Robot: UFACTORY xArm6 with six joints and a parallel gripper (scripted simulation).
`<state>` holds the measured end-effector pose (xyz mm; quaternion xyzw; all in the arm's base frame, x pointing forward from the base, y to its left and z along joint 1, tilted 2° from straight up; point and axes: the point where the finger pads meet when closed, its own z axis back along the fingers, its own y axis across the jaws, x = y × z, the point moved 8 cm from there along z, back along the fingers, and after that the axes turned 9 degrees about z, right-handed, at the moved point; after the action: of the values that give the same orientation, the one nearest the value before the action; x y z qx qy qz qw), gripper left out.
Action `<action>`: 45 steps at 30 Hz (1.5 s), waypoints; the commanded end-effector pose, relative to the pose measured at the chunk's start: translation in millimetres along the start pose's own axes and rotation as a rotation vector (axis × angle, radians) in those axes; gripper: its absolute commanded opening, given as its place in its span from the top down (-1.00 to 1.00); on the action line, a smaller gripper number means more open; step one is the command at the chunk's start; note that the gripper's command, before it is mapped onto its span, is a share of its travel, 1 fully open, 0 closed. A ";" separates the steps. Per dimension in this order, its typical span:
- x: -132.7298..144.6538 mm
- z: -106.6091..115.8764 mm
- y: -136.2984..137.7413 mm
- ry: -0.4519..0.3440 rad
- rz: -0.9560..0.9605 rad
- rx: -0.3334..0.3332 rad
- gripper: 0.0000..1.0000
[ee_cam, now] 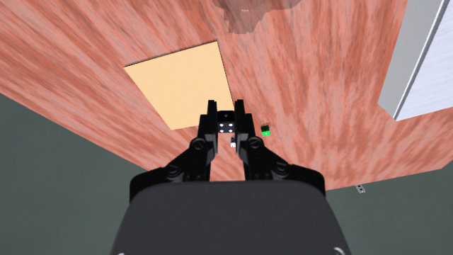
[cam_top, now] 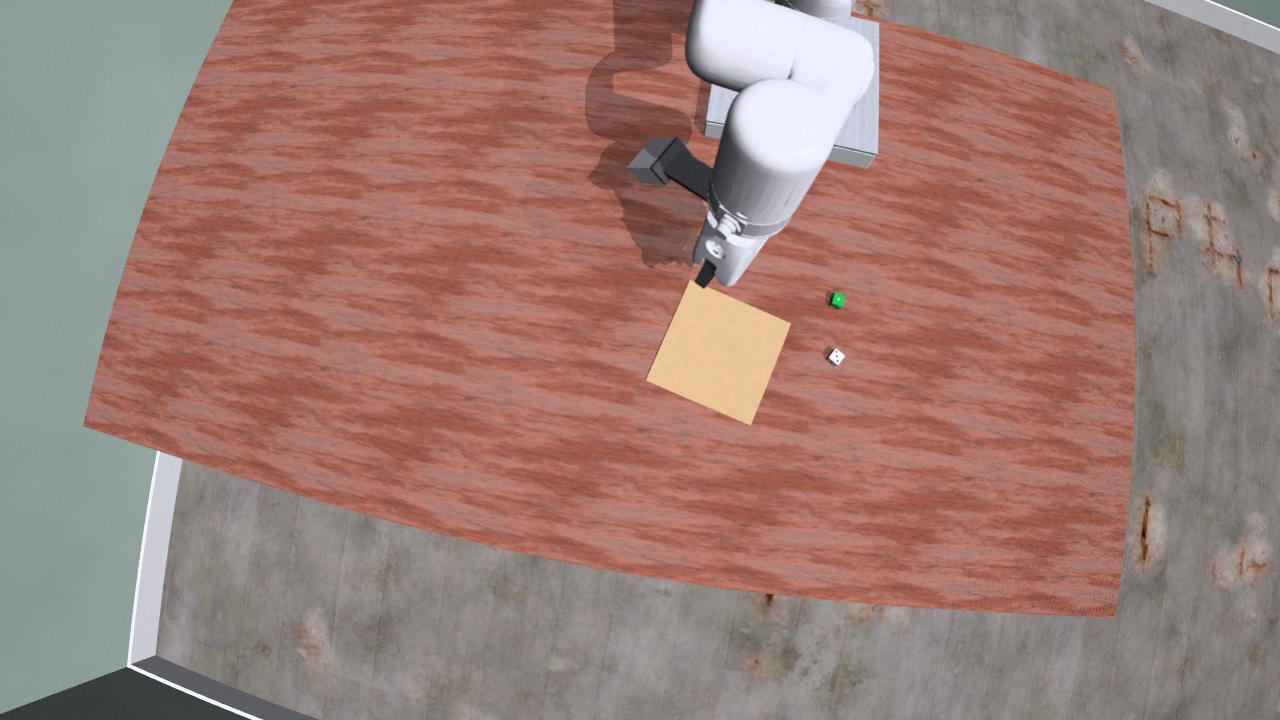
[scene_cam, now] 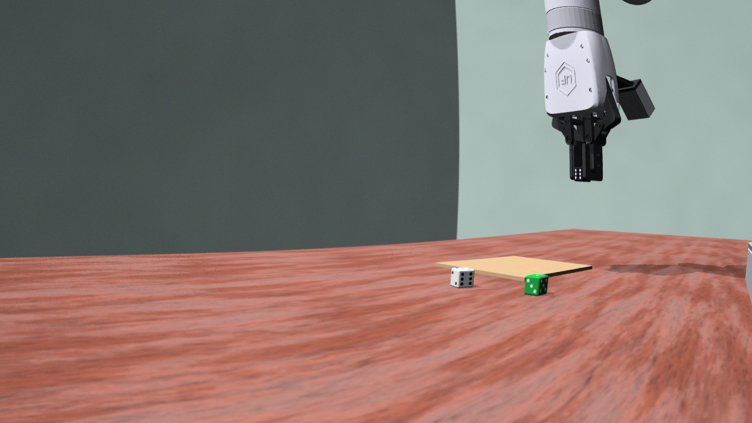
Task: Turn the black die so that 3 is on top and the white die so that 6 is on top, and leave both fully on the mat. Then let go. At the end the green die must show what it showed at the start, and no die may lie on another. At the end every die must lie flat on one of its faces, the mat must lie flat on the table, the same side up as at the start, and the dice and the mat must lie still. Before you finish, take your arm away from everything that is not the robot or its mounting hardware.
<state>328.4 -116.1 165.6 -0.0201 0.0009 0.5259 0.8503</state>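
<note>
My gripper (cam_top: 705, 274) (scene_cam: 586, 176) (ee_cam: 226, 111) points down, shut on the black die (scene_cam: 577, 174) (ee_cam: 226, 127), high above the table near the mat's corner. The black die shows six pips sideways in the exterior view; the wrist view shows a four-pip face and a one-pip face. The tan mat (cam_top: 718, 351) (scene_cam: 512, 265) (ee_cam: 180, 85) lies flat with no die on it. The white die (cam_top: 836, 357) (scene_cam: 462, 277) (ee_cam: 233, 142) lies on the table beside the mat; its top looks like 3. The green die (cam_top: 837, 300) (scene_cam: 536, 284) (ee_cam: 265, 131) lies nearby with 1 on top.
The reddish wooden table (cam_top: 402, 313) (scene_cam: 262, 336) (ee_cam: 318, 71) extends around the mat and dice. The arm's grey base plate (cam_top: 857, 111) (ee_cam: 435, 71) stands at the back, beyond the green die. The white and green dice stand apart, both off the same side of the mat.
</note>
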 end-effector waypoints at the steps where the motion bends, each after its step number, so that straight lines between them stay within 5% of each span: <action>1: -4.8 1.0 -8.6 -0.019 0.100 0.004 0.78; 45: -73.7 -7.8 -96.5 -0.019 1.392 -0.009 0.78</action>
<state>377.1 -211.7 162.9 -0.0144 0.0131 0.9238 0.3823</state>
